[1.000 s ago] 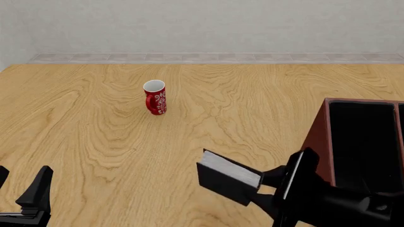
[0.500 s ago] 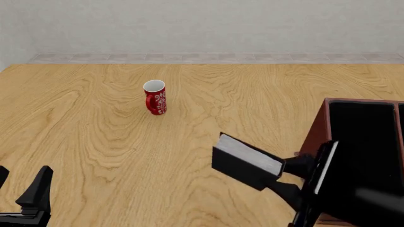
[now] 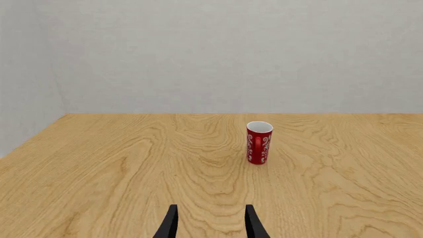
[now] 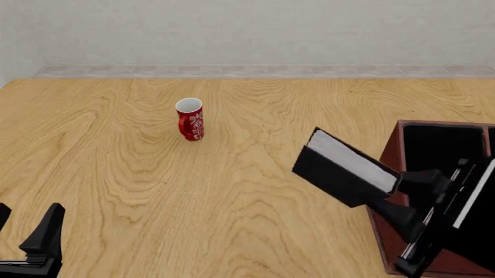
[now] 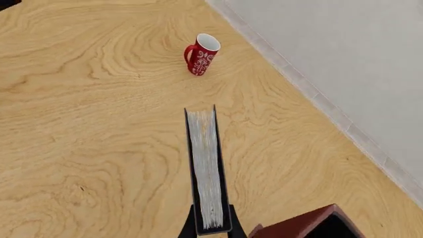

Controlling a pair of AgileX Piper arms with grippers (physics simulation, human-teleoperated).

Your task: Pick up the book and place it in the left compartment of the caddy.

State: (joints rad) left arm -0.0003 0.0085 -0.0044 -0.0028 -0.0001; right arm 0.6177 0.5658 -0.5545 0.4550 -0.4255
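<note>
The book (image 4: 346, 172) is held aloft, clamped in the right gripper (image 4: 408, 202) at lower right, w/ the caddy (image 4: 389, 168) alongside for loading; left gripper (image 3: 210, 224), lower left, is left parted, idle.

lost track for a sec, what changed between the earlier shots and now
The right tool kept its grip on the book and carried it up and to the right, toward the caddy; the book now hangs in the air beside the caddy's left wall, tilted, not yet over the left compartment. The red mug and the left tool, open and idle, stayed put.
</note>
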